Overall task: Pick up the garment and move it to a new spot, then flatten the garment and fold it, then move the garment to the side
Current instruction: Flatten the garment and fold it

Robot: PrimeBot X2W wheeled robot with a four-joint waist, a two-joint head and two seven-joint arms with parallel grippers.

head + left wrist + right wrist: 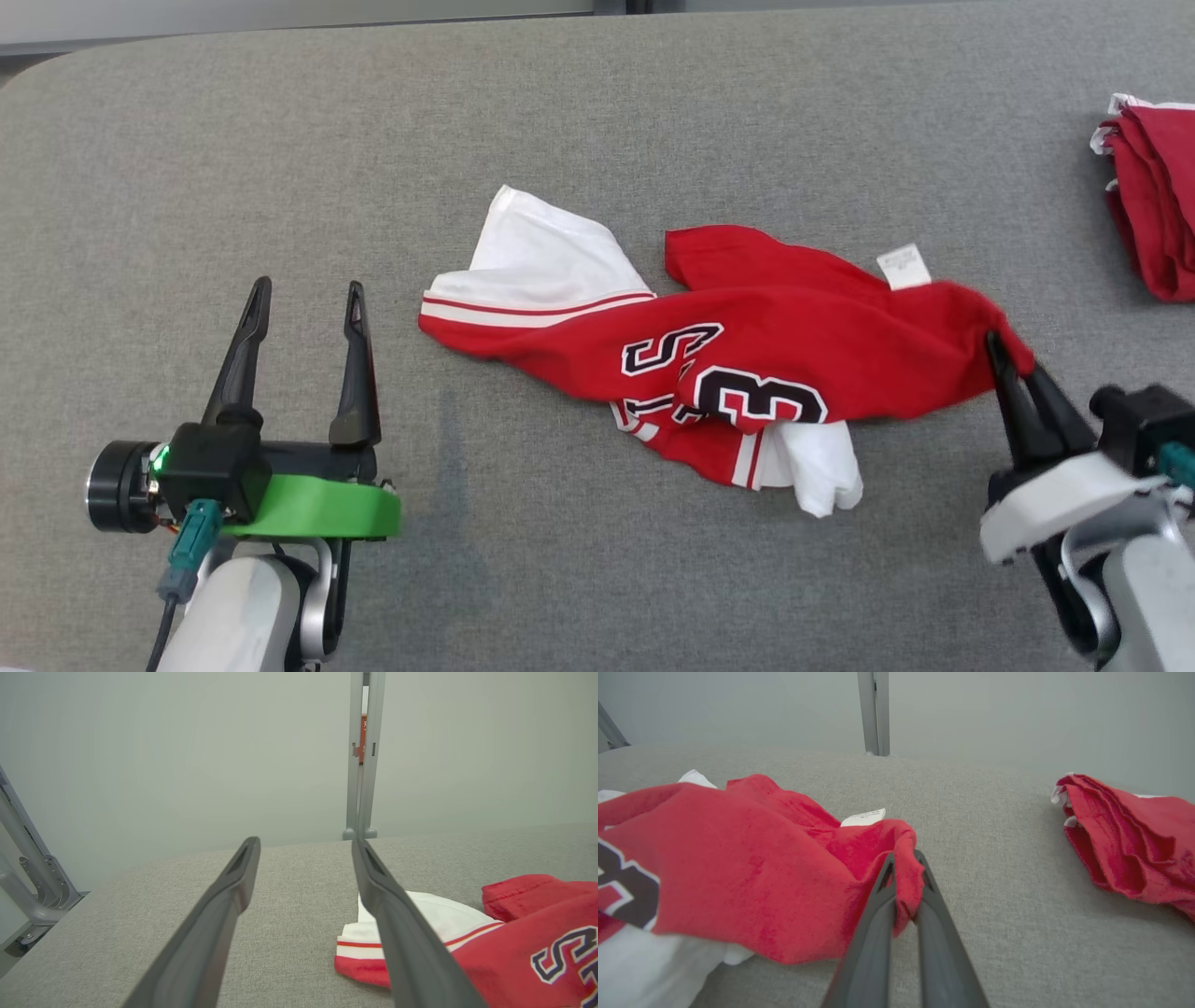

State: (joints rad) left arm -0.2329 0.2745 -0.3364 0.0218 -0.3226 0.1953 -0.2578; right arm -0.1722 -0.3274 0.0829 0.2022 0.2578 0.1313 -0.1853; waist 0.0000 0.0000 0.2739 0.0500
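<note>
A crumpled red and white garment [747, 364] with black numbers lies mid-table on the grey cloth. Its right end is pinched between the fingers of my right gripper [1013, 359], which is shut on the red fabric [903, 877]. In the right wrist view the cloth bunches over the fingertips. My left gripper [308, 294] stands open to the left of the garment, apart from it, nothing between its fingers. The left wrist view shows the garment's white sleeve [434, 924] just beyond the right finger [397, 924].
A second red garment [1153, 196], folded, lies at the table's far right edge; it also appears in the right wrist view [1129, 835]. A grey post [364, 756] stands beyond the table's far edge. Bare grey tabletop [280, 168] spreads to the left and back.
</note>
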